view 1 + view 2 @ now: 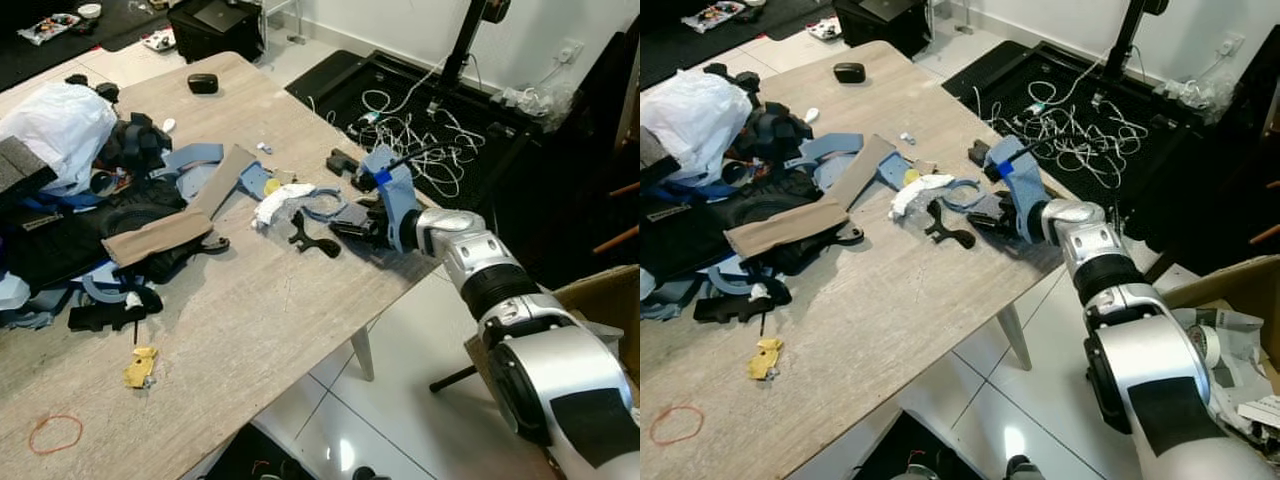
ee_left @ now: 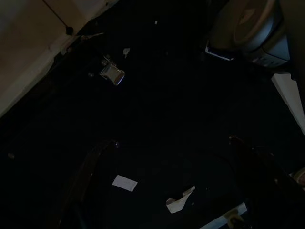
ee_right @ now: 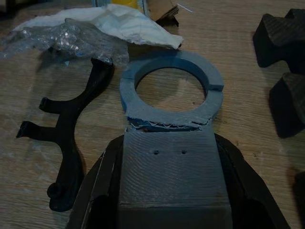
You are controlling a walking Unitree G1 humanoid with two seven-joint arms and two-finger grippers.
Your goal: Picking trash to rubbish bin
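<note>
**Blue plastic piece gripped at the table's near edge**

One blue plastic piece is held between the two black fingers of the right gripper, which are closed against its flat sides. The piece is seen in the right wrist view as a flat, ribbed tongue ending in a ring with a round hole; a split seam with exposed plastic layers runs where the tongue meets the ring. The ring rests low over the wooden table, close to the table's right edge.

Beside the ring, one black forked plastic bracket lies flat on the table. Beyond the ring, one crumpled white wrapper with clear film is seen, touching the bracket's upper end. Two dark foam blocks sit on the other side of the ring.

Farther along the table from the gripper, a heap of dark fabric and blue scraps is piled, with one white plastic bag on top. One yellow scrap and one red rubber band lie toward the table's near corner, well apart from the heap. One small black case sits at the far end.

A cardboard box stands on the floor beyond the table's right edge.

The left wrist view is very dark; the left gripper's state cannot be told, and what seem to be two paper bits lie on a dark floor.
</note>
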